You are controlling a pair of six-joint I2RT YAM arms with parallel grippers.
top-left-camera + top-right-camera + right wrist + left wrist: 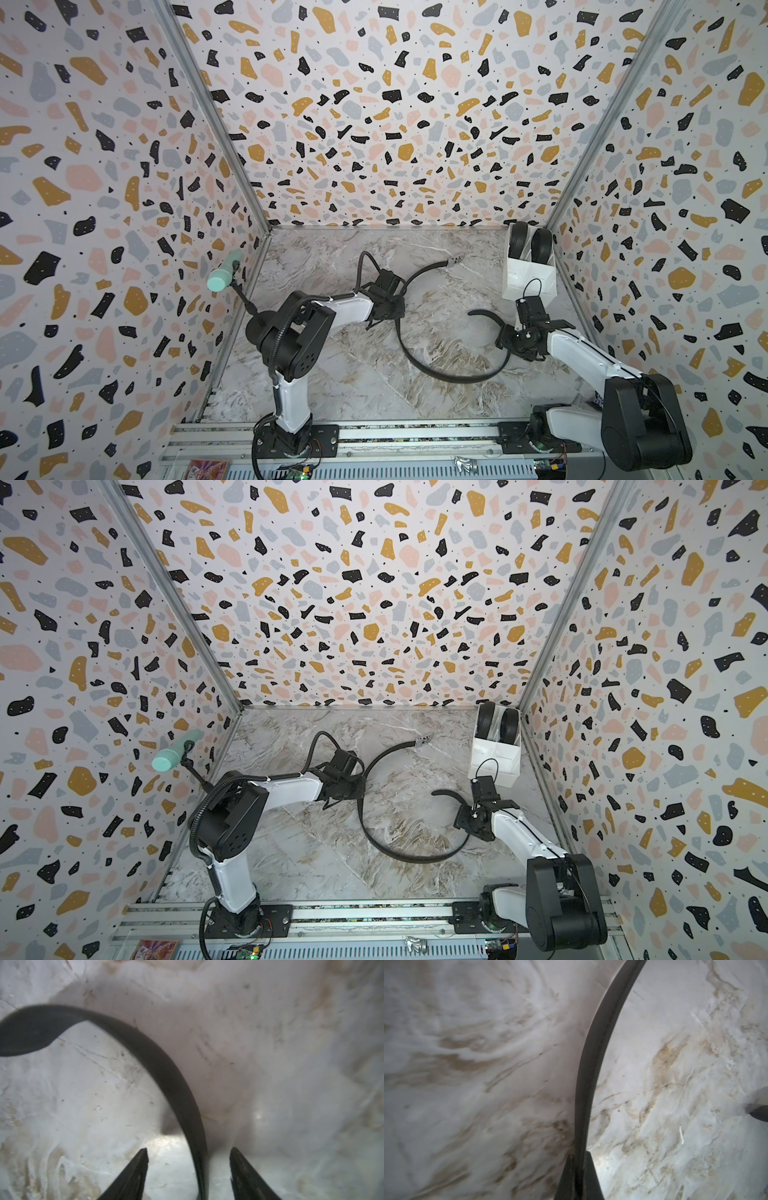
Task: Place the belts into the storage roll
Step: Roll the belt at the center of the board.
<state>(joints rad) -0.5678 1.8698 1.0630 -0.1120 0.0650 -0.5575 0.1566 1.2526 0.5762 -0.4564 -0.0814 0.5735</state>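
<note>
In a top view the thin belt (453, 379) curves across the counter (332, 374); two rolled belts (519, 241) sit in the storage roll (528, 286), far right. Left wrist: the left end effector (580, 1154) clamps the thin belt. Right wrist: the right end effector (189, 1149) straddles it, fingers apart.

**Free room and obstructions on the tabletop**

We find the tabletop (332, 374) bare near the front and along the back wall. The thin belt (449, 379) curves across the middle, between the left arm (349, 305) and the right arm (582, 353). The storage roll (528, 278) fills the far right corner. The mint-green cylinder (222, 274) stands at the left edge.
</note>
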